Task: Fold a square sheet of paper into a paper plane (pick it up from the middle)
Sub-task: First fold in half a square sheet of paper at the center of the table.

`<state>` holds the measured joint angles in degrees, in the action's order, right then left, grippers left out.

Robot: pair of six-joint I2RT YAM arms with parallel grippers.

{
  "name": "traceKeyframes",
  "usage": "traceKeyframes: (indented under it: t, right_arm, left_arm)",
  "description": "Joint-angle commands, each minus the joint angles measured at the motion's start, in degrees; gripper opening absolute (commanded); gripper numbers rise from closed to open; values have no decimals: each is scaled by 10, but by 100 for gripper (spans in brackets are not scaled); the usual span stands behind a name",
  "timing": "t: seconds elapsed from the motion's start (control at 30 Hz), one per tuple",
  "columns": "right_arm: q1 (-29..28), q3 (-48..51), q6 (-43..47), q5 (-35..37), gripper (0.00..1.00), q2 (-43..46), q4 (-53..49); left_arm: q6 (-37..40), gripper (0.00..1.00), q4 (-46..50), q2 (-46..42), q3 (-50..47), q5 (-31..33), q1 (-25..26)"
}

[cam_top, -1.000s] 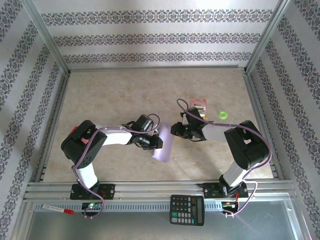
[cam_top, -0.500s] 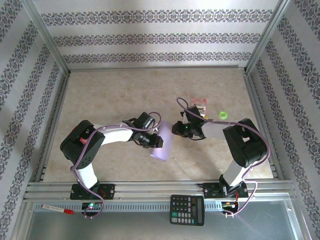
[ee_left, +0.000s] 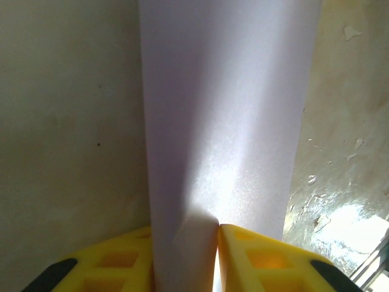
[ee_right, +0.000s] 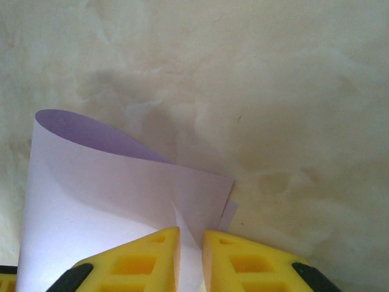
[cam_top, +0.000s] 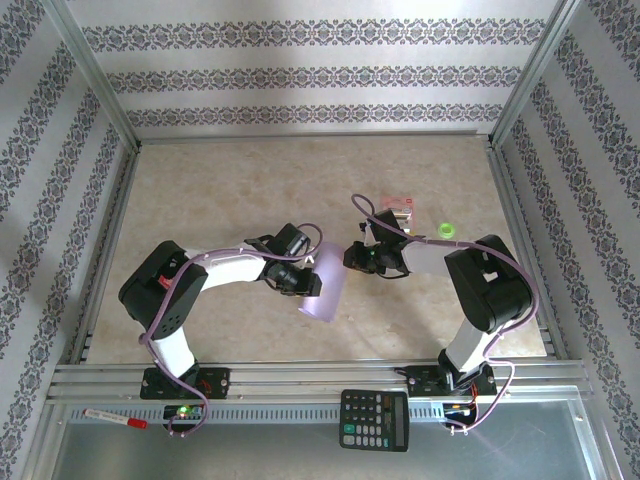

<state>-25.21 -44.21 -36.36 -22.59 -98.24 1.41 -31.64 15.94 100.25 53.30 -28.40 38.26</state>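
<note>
The square sheet of paper [cam_top: 324,289] is pale lavender, bent over into a soft curl and held off the table between the two arms. My left gripper [cam_top: 306,281] meets it from the left. In the left wrist view the sheet [ee_left: 225,109] runs up from between the yellow fingers [ee_left: 261,258], and the left gripper [ee_left: 185,258] is closing on its doubled layers. My right gripper [cam_top: 351,259] comes from the right. In the right wrist view the right gripper [ee_right: 191,258] is partly open at the sheet's edge [ee_right: 127,188], which curls away to the left. The paper plane is out of view.
A red-and-white packet [cam_top: 398,208] and a small green ring [cam_top: 446,231] lie behind the right arm. A calculator [cam_top: 374,420] and a red-tipped pen [cam_top: 115,417] rest on the metal rail [cam_top: 300,385] at the near edge. Patterned walls [cam_top: 300,70] enclose the table.
The left arm and the sheet's lower end have drifted slightly left. The right gripper has barely moved.
</note>
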Motion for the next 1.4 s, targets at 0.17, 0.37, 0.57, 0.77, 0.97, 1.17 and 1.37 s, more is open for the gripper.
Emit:
traceKeyframes:
  t: [0.17,0.37,0.57,0.77,0.97,1.17,1.37]
  right_arm:
    - [3,-26,44,12,21,-31,-21]
    - [7,-44,69,9,22,-34,-52]
    - [12,-59,93,-1,24,-32,-74]
    - [15,-65,105,-49,31,20,-88]
    - [-5,9,55,-70,31,105,-73]
    - [-66,75,-27,-57,25,131,-14]
    - [-99,102,-67,-26,21,114,25]
  left_arm:
    - [14,24,56,-14,2,20,-2]
    - [-3,24,33,-22,-9,4,-5]
    - [-39,21,-18,-35,-37,-21,-13]
    - [-99,17,-91,-37,-73,-36,-13]
    - [-134,16,-123,-50,-94,-33,-12]
    - [-141,17,-129,-52,-98,-32,-11]
    - [-140,17,-127,-50,-97,-32,-11]
